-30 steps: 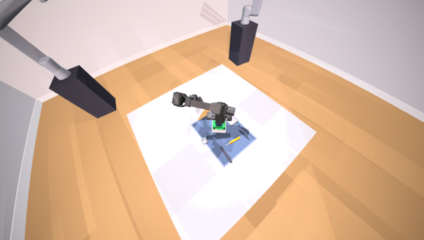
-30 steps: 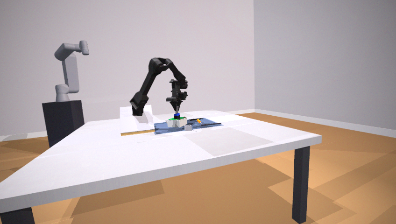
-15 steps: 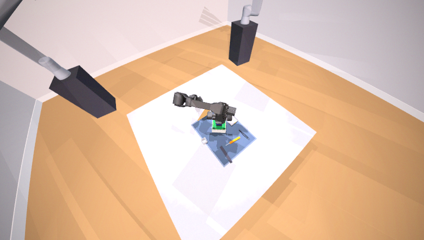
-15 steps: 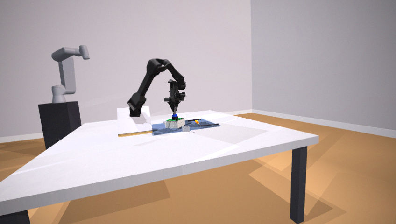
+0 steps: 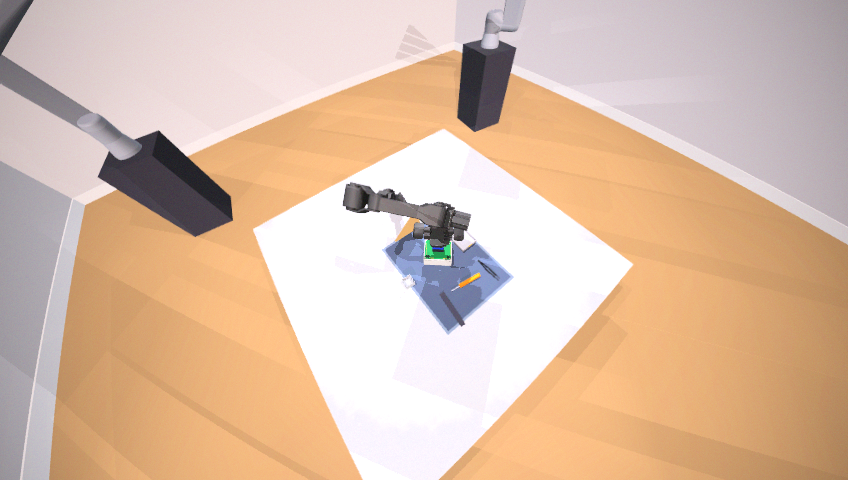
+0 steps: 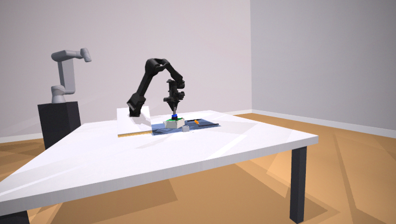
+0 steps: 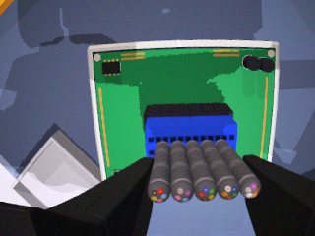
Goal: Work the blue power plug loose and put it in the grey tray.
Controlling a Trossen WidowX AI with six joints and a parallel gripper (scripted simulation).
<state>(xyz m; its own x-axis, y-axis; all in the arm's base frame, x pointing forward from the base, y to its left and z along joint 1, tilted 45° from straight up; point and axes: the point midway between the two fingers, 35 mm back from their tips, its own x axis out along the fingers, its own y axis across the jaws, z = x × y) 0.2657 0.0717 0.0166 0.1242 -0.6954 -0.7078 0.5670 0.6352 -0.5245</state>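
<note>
Top view, arm: the dark arm (image 5: pixel 399 206) (image 6: pixel 144 83) reaches from the left over the blue mat (image 5: pixel 429 278) (image 6: pixel 164 131) (image 7: pixel 207 20).
Top view, board: green circuit board (image 5: pixel 438 257) (image 6: pixel 168 120) (image 7: pixel 120 105) in a pale housing, beneath the gripper (image 5: pixel 439 240) (image 6: pixel 174 113) (image 7: pixel 199 168); fingertips hidden here.
Top view, tray: grey tray (image 5: pixel 466 243) (image 7: pixel 61 169) just right of the board, partly covered.
Top view, tools: orange screwdriver (image 5: pixel 470 279) (image 6: pixel 196 122) and dark tweezers (image 5: pixel 489 269) right of the board; dark bar (image 5: pixel 452 308) (image 6: pixel 208 124) nearer.
Exterior view, claw: pointing down, partly open, just above the blue power plug (image 5: pixel 438 249) (image 6: pixel 174 115) (image 7: pixel 192 127).
Exterior view, block: small grey block (image 5: pixel 408 281) (image 6: pixel 185 128) near the housing's near right corner.
Wrist view, plug: at the black socket (image 7: pixel 189 109) on the board, outside the tray; whether fully seated, cannot tell.
Wrist view, cables: five grey cables (image 7: pixel 204 169) run from the plug between the dark fingers.
</note>
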